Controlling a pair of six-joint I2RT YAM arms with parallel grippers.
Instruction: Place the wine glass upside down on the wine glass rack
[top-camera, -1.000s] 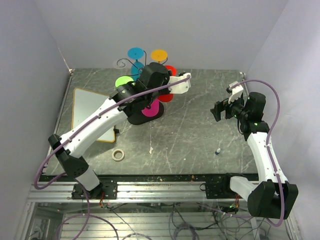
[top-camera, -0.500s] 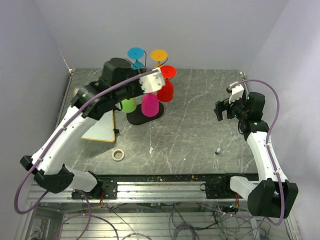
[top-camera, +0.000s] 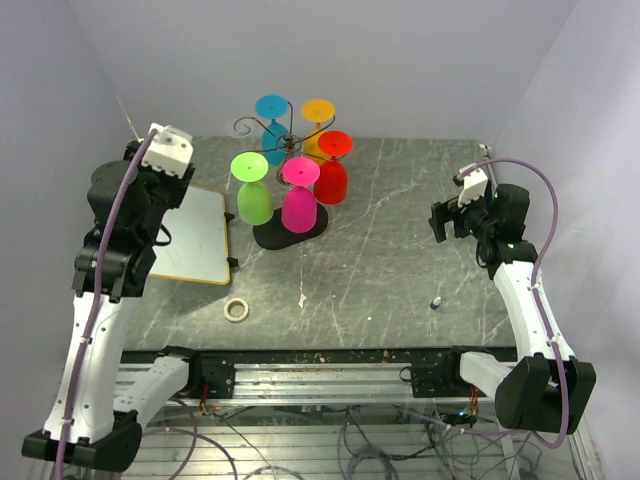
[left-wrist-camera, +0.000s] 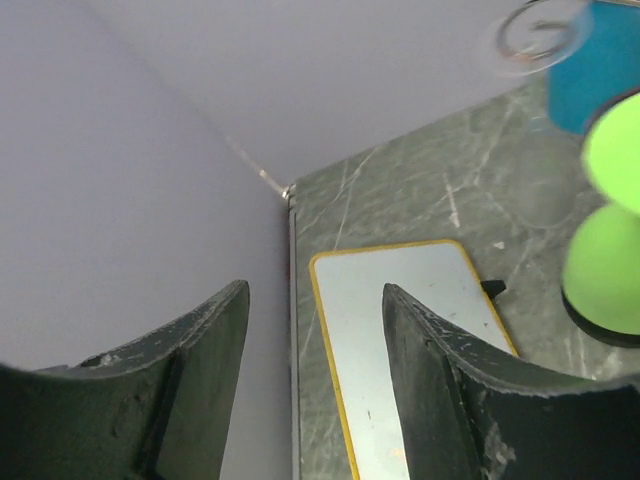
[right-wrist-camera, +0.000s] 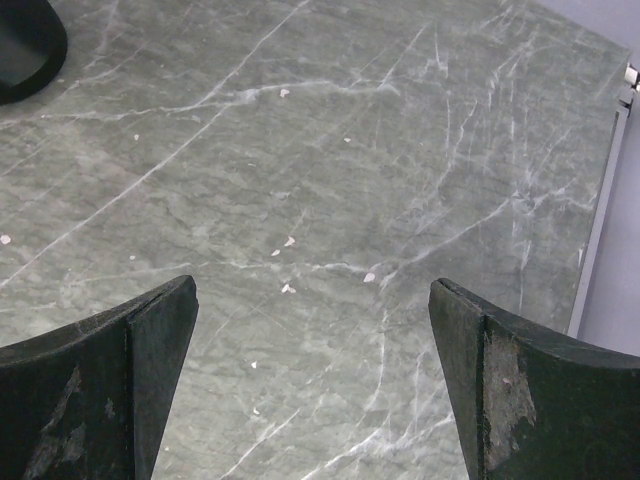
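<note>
The wine glass rack is a dark wire stand on a black oval base at the back middle. Several coloured wine glasses hang upside down on it: pink, green, red, blue and orange. My left gripper is open and empty, raised above the left side of the table, well left of the rack; the green glass shows at its right. My right gripper is open and empty over bare table at the right, also seen in its wrist view.
A white board with a yellow rim lies left of the rack, under my left gripper. A tape roll and a small blue-white object lie near the front. Walls close in on the left, back and right.
My left arm has pulled away from the rack, swinging left and up, open. The pink and green glasses that it covered now show hanging on the rack. The right arm has barely moved.
</note>
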